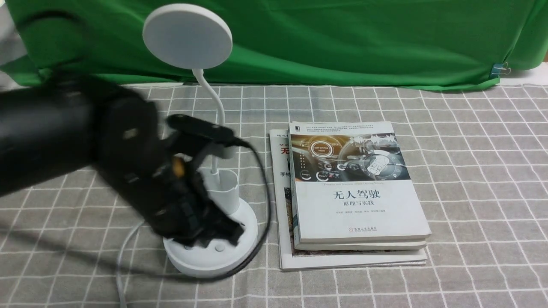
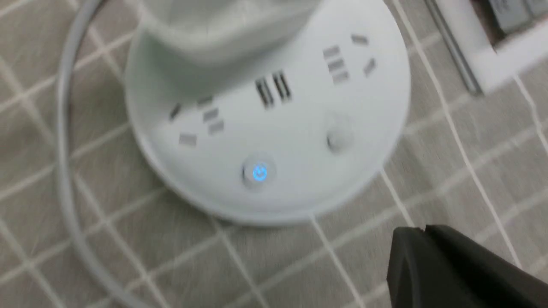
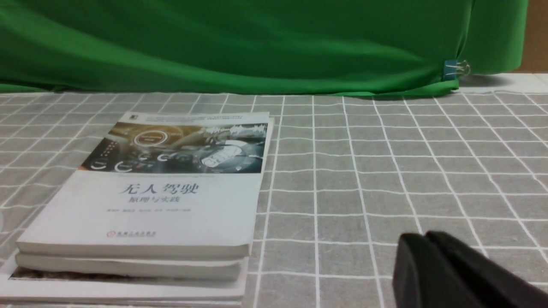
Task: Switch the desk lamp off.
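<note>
On the grey checked tablecloth (image 1: 471, 171), left of centre, stands the white desk lamp (image 1: 224, 188), its flat round disc head (image 1: 187, 36) raised on a thin bent neck (image 1: 214, 96) above a small cup holder and a round base (image 1: 205, 261). From the left wrist camera, the base (image 2: 265, 141) shows socket slots and two buttons: one button (image 2: 259, 172) glows with a blue power symbol, while the plain button (image 2: 340, 137) beside it is unlit. A white cord (image 2: 64, 149) curves around the base on the cloth. The left gripper (image 1: 216, 239) hangs low over the near part of the base, blurred in the front view, and does not touch the base. In its own wrist view, the left gripper (image 2: 421, 233) has its dark fingers pressed together with nothing between them. The right gripper (image 3: 426, 237) appears only in its wrist view, likewise closed on nothing, above bare cloth. Just right of the lamp base lies a stack of three books (image 1: 355, 192), the top one titled 无人驾驶. A green backdrop cloth (image 1: 342, 42) hangs behind the table, pinned near its right end by a binder clip (image 1: 498, 70).
</note>
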Robot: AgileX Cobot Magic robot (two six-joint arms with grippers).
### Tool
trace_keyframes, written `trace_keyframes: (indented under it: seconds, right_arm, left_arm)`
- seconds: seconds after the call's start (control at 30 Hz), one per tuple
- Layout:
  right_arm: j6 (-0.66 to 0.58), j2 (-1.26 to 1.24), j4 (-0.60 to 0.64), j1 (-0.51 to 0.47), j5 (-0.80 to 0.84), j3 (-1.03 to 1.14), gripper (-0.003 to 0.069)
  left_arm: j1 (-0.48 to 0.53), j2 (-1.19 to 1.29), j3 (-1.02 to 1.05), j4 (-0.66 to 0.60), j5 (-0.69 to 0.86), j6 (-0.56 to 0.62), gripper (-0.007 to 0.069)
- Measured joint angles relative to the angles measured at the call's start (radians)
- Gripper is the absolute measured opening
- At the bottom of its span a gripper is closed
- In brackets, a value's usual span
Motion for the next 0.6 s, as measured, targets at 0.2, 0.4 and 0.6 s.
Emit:
trace_keyframes:
  seconds: [0.2,0.4,0.6]
  right_arm:
    - [0.000,0.000,0.000,0.000,0.000,0.000,0.0035]
    - [0.000,0.000,0.000,0.000,0.000,0.000,0.0035]
    - [0.000,0.000,0.000,0.000,0.000,0.000,0.0035]
  left_arm:
    - [0.000,-0.312,0.244,-0.001,-0.172,-0.043,0.0001]
    - [0.000,-0.608,0.456,0.020,-0.373,-0.043,0.0001]
    - [0.000,-0.781,0.536,0.084,-0.431,-0.043,0.0001]
